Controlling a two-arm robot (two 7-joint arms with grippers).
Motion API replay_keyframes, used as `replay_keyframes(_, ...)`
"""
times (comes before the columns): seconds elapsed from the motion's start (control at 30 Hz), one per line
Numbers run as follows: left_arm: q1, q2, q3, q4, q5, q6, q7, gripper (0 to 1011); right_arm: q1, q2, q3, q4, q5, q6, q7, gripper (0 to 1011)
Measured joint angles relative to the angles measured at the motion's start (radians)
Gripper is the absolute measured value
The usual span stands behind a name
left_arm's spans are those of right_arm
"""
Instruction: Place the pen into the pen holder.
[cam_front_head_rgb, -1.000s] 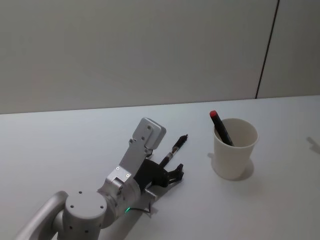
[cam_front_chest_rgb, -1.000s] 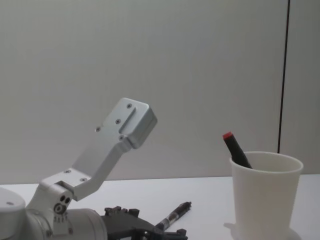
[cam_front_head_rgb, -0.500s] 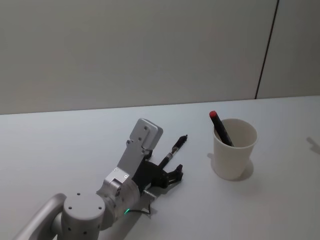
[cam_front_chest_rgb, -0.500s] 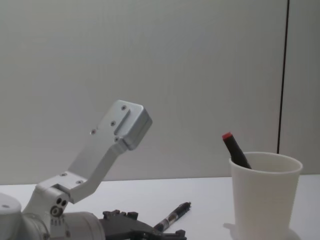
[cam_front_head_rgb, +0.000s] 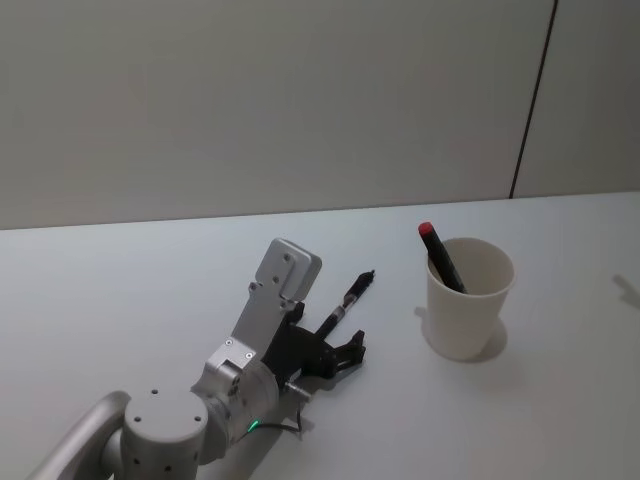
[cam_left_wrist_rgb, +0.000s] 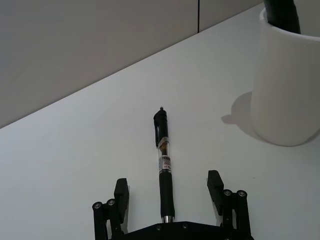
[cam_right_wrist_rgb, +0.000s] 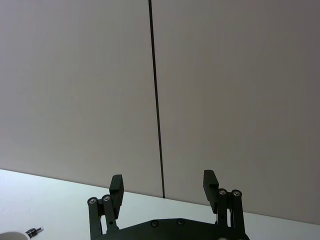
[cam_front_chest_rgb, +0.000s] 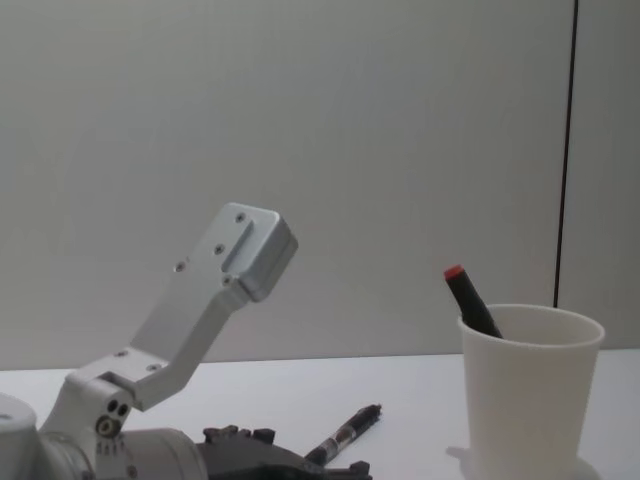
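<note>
In front of me lies my white table (cam_front_head_rgb: 120, 280). It is flat and smooth. Behind it, at 12 o'clock, stands a plain grey wall (cam_front_head_rgb: 250, 100). A thin dark line (cam_front_head_rgb: 533, 100) runs down the wall at 2 o'clock and ends where the table starts. The light is soft, and shadows are pale.

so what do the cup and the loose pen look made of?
Pen holder: matte white, rolled rim, likely paper. Pen, lying on the table inside the open left pincer: clear barrel, black grip and clip, probably plastic; grip maybe rubber.
</note>
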Motion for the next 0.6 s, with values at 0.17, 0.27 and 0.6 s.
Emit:
replay_keyframes(0.17, 0.002, 0.0, -0.001, -0.001, -0.005, 0.001, 0.001, 995, 0.0, 0.0, 0.0, 0.0, 0.0, 0.0, 0.0, 1001)
replay_keyframes(0.27, 0.003, 0.0, -0.001, -0.002, -0.007, 0.001, 0.0, 961, 0.0, 0.0, 0.0, 0.0, 0.0, 0.0, 0.0, 1001)
replay_keyframes(0.6, 0.005, 0.0, 0.001, -0.002, -0.01, 0.002, -0.003, 719, 0.0, 0.0, 0.0, 0.0, 0.0, 0.0, 0.0, 1002)
